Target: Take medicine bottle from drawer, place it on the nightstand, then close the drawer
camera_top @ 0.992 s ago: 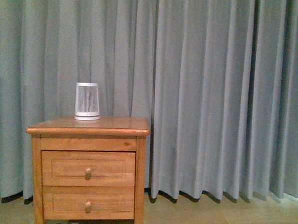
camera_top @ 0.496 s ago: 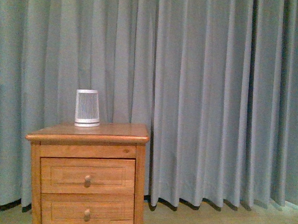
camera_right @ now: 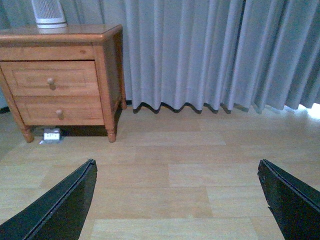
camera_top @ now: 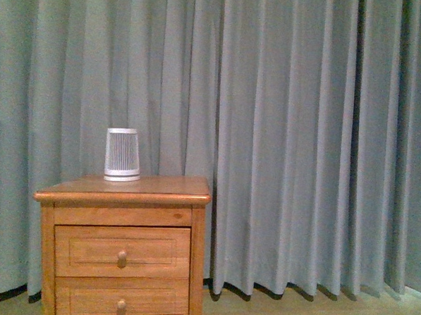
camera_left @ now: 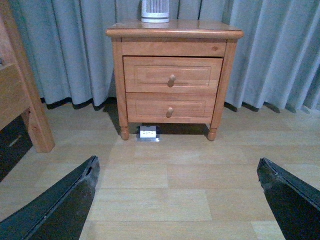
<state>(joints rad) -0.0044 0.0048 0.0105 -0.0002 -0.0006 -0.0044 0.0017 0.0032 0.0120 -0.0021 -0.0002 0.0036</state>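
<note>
Background: grey-blue pleated curtain (camera_top: 303, 134). Below: pale plank floor (camera_left: 175, 195). On it stands the honey-coloured wooden nightstand (camera_top: 124, 195). Its upper knobbed drawer (camera_top: 156, 253) is shut, medicine bottle out of sight. On the tabletop: white slatted tapered device (camera_top: 122, 154). The left gripper (camera_left: 176, 162) and right gripper (camera_right: 176, 162) are both spread wide, holding nothing, touching nothing.

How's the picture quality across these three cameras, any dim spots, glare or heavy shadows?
Front view: dim and soft, with a greenish cast over the curtain and nightstand. Left wrist view: brighter and sharper, with a dark shadow under the nightstand. Right wrist view: clear, with bright light leaking under part of the curtain hem.
</note>
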